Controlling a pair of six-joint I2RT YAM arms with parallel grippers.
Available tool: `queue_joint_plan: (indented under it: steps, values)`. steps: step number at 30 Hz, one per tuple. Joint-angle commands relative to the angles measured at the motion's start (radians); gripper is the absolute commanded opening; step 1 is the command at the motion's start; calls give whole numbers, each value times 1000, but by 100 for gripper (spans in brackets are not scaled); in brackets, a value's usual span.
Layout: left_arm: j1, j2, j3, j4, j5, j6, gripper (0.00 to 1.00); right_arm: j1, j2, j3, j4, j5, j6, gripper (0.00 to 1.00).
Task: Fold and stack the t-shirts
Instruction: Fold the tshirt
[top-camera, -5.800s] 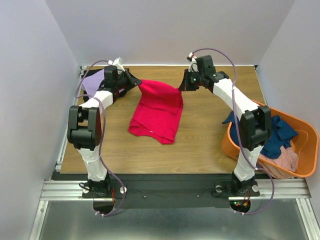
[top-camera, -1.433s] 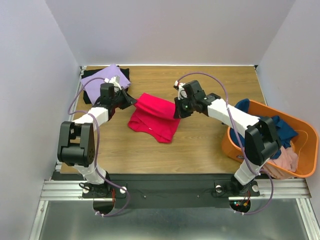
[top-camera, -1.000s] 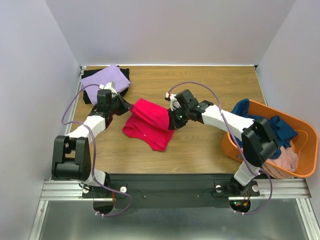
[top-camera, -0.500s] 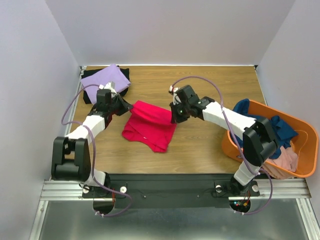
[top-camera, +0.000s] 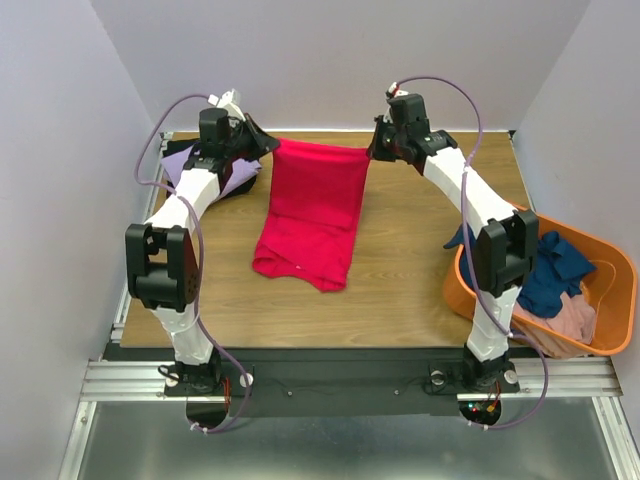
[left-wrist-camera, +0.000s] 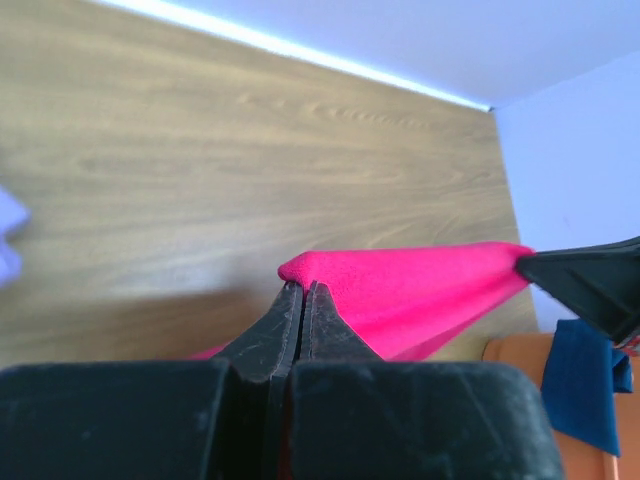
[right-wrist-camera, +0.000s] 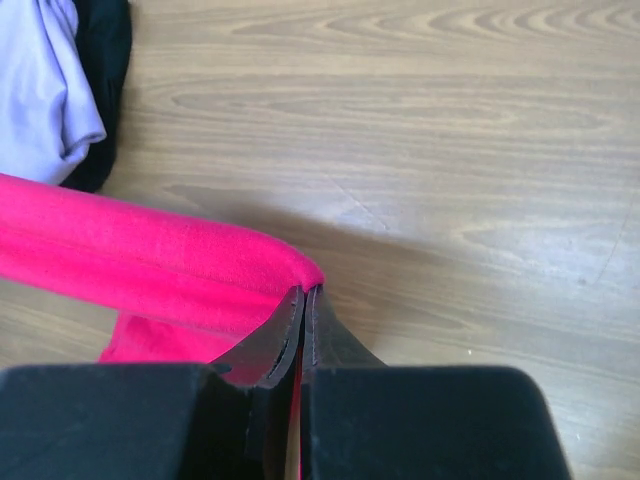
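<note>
While the left gripper (top-camera: 262, 147) and right gripper (top-camera: 372, 150) clamp the far corners of the pink shirt (top-camera: 312, 210), uneven pulling could slip one thin pinch free.

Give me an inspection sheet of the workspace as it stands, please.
Surface: wooden table, bare wood around the shirts.
Job's things: crimson-pink t-shirt held up at its far edge, lower end on the table; lavender t-shirt on black t-shirt at the far left; navy blue shirt and dusty pink shirt in the orange tub at right.
Clutter: nothing seen.
Grippers: left gripper and right gripper each shut on the crimson-pink t-shirt's upper edge.
Cables: purple cables loop along both arms.
Surroundings: pale walls on three sides; metal rail at the near edge.
</note>
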Motion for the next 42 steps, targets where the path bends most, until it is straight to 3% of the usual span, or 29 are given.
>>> queue_joint_plan:
  steps: [1,13,16,19,22,27,35,42]
  values:
    - [11,17,94,11,17,24,0,-3,31,87,4,28,-23,0]
    - [11,176,350,4,70,11,0,-28,130,272,7,45,-46,0]
    - [11,132,296,23,67,30,0,-26,113,263,9,20,-65,0]
    - [19,34,76,176,53,9,0,-28,69,214,10,3,-86,0]
    - [42,-3,-24,264,76,-25,0,-26,26,136,38,3,-97,0]
    - [51,100,123,203,131,-35,0,-28,74,179,42,54,-106,0]
    - [51,218,418,163,139,-51,0,-37,186,459,44,109,-95,0]
    - [51,201,347,171,146,-45,0,-42,176,404,42,72,-100,0]
